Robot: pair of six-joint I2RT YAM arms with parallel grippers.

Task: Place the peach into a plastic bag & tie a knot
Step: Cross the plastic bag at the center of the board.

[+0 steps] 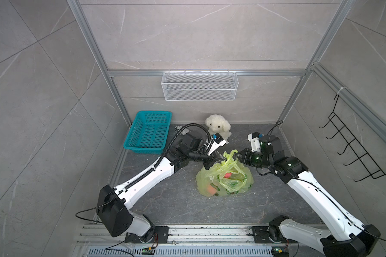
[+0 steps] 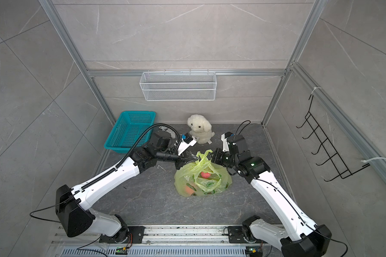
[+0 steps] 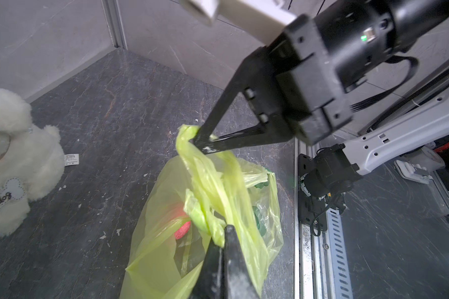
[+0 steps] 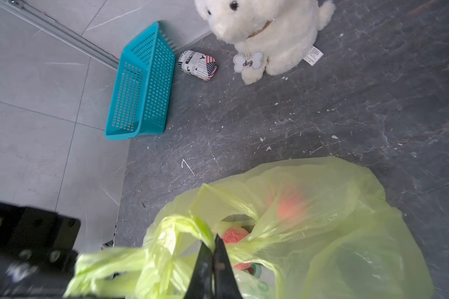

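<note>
The yellow-green plastic bag (image 1: pixel 224 178) (image 2: pixel 202 180) lies on the dark floor between both arms. The pink-red peach (image 1: pixel 227 174) (image 3: pixel 183 229) (image 4: pixel 235 235) shows inside through its open mouth. My left gripper (image 1: pixel 220 158) (image 3: pixel 222 234) is shut on a bunched handle strip (image 3: pixel 205 214) above the bag's middle. My right gripper (image 1: pixel 237 155) (image 4: pixel 214 240) (image 3: pixel 200 141) is shut on the other handle strip (image 4: pixel 182 227), held at about the same height. The two strips loop loosely across each other. No tight knot shows.
A teal basket (image 1: pixel 148 135) leans at the back left. A white plush dog (image 1: pixel 217 126) sits just behind the left gripper, with a small patterned pouch (image 4: pixel 197 64) beside it. A white wire basket (image 1: pixel 200 85) hangs on the back wall and a black hook rack (image 1: pixel 354 142) on the right wall.
</note>
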